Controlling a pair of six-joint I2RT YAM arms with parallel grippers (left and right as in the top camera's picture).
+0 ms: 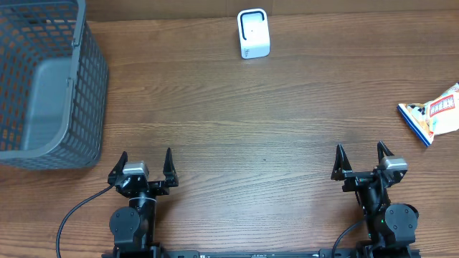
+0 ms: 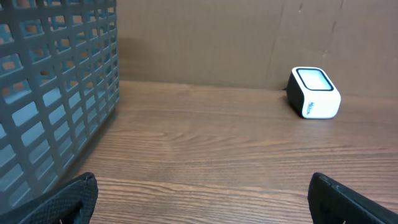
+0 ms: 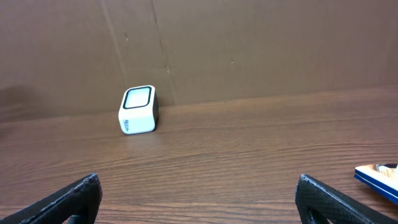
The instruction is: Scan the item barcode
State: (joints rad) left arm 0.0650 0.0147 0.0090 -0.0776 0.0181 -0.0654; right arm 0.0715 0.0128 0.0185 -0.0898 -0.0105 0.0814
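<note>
The item, a blue, white and orange snack packet (image 1: 434, 113), lies flat at the table's right edge; its blue corner (image 3: 378, 177) shows at the right of the right wrist view. A white barcode scanner (image 1: 253, 34) with a pale, dark-framed window stands at the back centre, also seen as the scanner (image 2: 314, 93) and the scanner (image 3: 138, 110) in the wrist views. My left gripper (image 1: 145, 163) hovers near the front left, open and empty. My right gripper (image 1: 362, 158) sits near the front right, open and empty, well short of the packet.
A grey plastic mesh basket (image 1: 44, 86) fills the back left corner, and its basket wall (image 2: 56, 93) rises close on the left in the left wrist view. A brown cardboard wall (image 3: 249, 43) backs the wooden table (image 1: 244, 136).
</note>
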